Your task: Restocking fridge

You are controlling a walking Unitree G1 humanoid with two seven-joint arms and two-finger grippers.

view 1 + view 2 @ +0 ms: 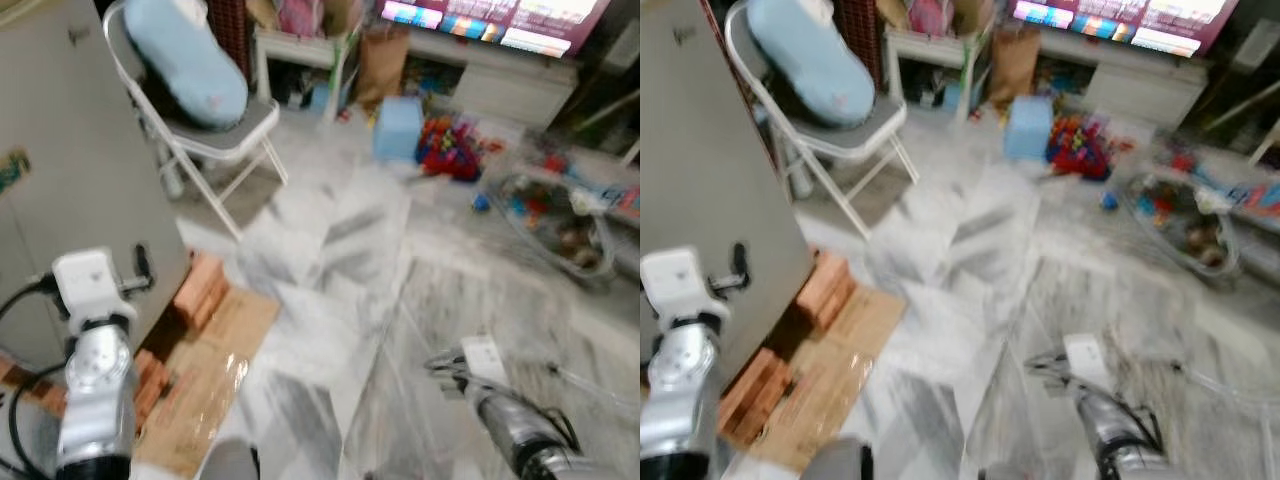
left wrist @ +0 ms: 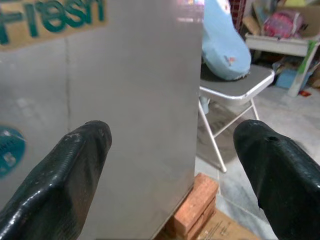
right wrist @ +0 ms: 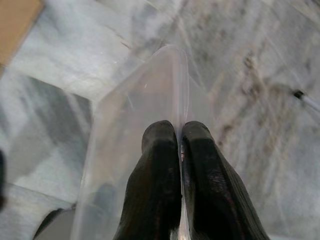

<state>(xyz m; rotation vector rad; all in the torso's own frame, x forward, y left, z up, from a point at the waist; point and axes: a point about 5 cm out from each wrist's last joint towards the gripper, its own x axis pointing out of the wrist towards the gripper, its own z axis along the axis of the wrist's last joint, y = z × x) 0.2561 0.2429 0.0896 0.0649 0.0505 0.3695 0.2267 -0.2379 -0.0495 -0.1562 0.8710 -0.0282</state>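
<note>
Clear plastic bin (image 3: 145, 150), right gripper (image 3: 179, 137) pinched shut on its rim, carried low over marble floor (image 1: 330, 260). Fridge (image 2: 125, 100) on bricks (image 1: 205, 285) lies to the robot's left. Left gripper (image 2: 172, 150) nearer, fingers spread wide, facing the door's edge.

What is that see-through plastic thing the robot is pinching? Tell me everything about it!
The clear plastic container looks like a thin-walled, see-through tub with a rounded rim, and the grey marble floor shows through it. The right gripper holds it, its two black fingers shut on the rim, one on each side of the wall. It hangs low over the floor in front of the robot. It looks empty, though blur hides detail.
</note>
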